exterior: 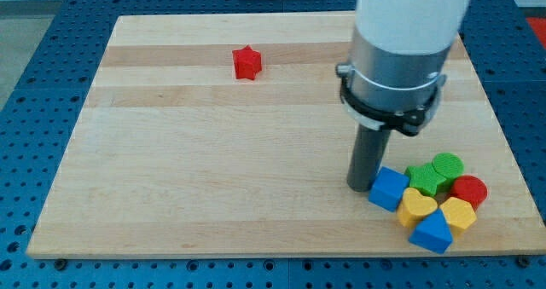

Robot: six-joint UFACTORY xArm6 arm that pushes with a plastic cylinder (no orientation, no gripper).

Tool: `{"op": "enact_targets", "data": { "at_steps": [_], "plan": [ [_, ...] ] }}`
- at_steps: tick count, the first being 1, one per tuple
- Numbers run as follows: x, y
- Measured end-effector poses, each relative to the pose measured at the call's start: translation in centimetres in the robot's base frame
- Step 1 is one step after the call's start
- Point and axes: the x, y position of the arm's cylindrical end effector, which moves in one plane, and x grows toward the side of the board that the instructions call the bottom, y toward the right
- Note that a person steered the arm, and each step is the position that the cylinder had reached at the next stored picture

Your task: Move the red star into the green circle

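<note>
The red star [246, 63] lies alone near the view's top, left of centre, on the wooden board [196, 170]. The green circle [448, 164] sits in a cluster of blocks at the view's bottom right. My tip [362, 186] rests on the board just left of that cluster, touching or nearly touching the blue cube [389, 189]. The tip is far from the red star, down and to the right of it.
The cluster also holds a green star [425, 178], a red circle [469, 191], a yellow heart [416, 206], a yellow hexagon [459, 213] and a blue triangle-like block [432, 232]. The arm's wide white and grey body [399, 50] hangs over the board's right part.
</note>
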Motion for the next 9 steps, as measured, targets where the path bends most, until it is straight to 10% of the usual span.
{"op": "enact_targets", "data": {
  "at_steps": [2,5,6,7,9],
  "plan": [
    [-2.7,-2.9],
    [-5.7,-24.6],
    [-13.8,-30.3],
    [-22.2,-29.6],
    [-23.9,-19.0]
  ]
}}
